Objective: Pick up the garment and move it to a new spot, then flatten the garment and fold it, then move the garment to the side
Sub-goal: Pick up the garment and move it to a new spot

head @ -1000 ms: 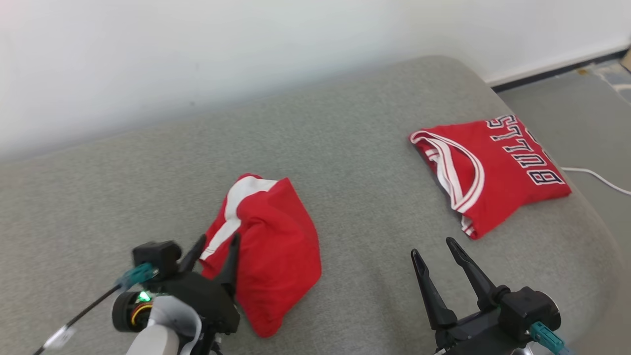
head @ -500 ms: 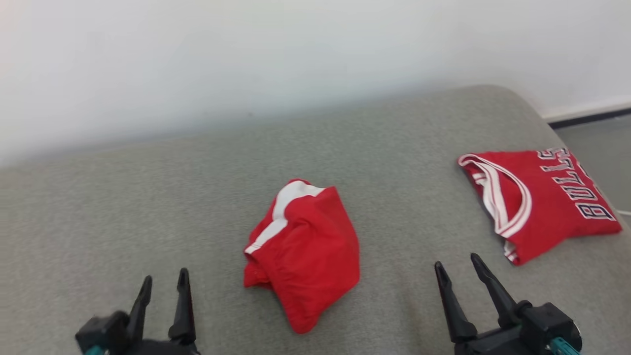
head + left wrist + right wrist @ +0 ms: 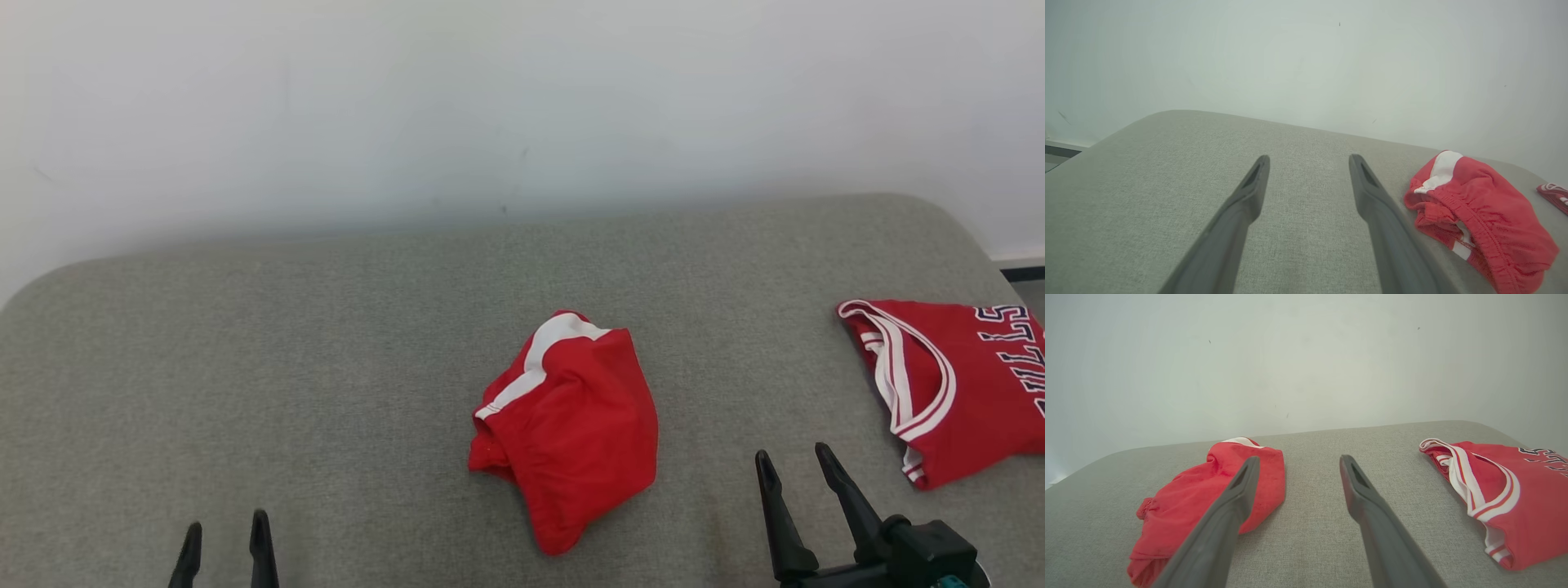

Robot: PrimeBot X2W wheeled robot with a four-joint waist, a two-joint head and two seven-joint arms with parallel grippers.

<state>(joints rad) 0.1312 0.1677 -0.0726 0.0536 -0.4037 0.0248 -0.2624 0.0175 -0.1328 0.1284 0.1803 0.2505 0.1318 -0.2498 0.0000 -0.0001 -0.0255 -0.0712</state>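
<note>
**Head view.** My left tool (image 3: 227,523) sits low at the bottom left, its 2 fingers spread and empty. My right tool (image 3: 791,452) at the lower right is released too, holding nothing. The red shorts (image 3: 571,425) lie in a crumpled heap in the middle of the grey padded surface (image 3: 286,367), between the 2 tools and touching neither. A folded jersey (image 3: 963,384) lies well apart at the right edge.

1 second ago my left tool was right at the heap's near-left edge; now it has drawn back clear. The whole picture has also slid sideways, which is my head turning, not the clothes moving. I judge the shorts are set down at their new spot, so flattening comes next.

**Left wrist view.** My fingers stand wide over bare grey fabric. The shorts lie to their right, bunched, with the elastic waistband towards me.

**Right wrist view.** My fingers are wide apart again. The shorts sit behind the left one, the jersey is off to the right, and bare surface lies between.
</note>
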